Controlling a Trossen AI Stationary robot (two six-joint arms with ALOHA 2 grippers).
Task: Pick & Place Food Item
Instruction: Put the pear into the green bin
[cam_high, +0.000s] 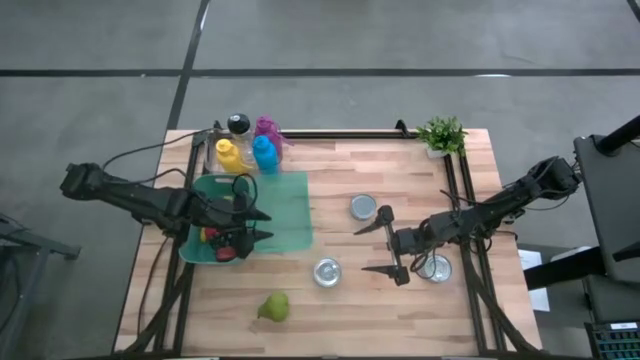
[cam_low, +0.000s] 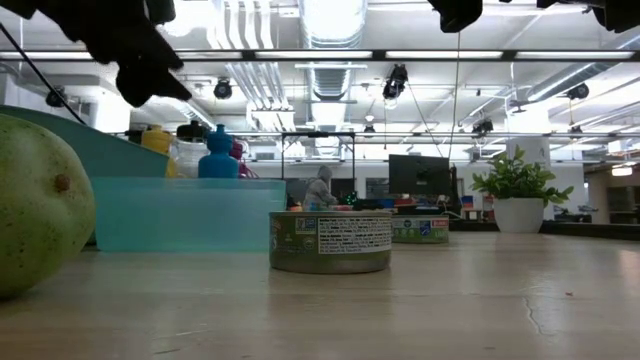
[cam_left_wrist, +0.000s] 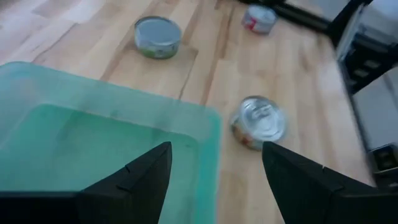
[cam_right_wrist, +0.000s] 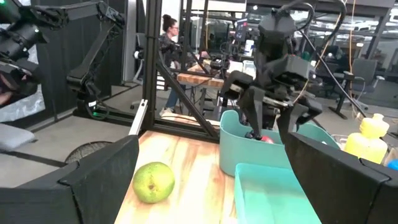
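The worktop (cam_high: 400, 300) carries a teal bin (cam_high: 290, 215) near its left edge; the left pincer (cam_high: 258, 225) hangs over it, fingers apart, empty. The right pincer (cam_high: 378, 248) gapes wide toward the left. A green pear (cam_high: 273, 307) lies near the front edge.

Both arms are black and segmented, with thin dark cables trailing behind; the left gripper (cam_high: 255, 226) and right gripper (cam_high: 384, 248) end in flat, tapered black fingers.
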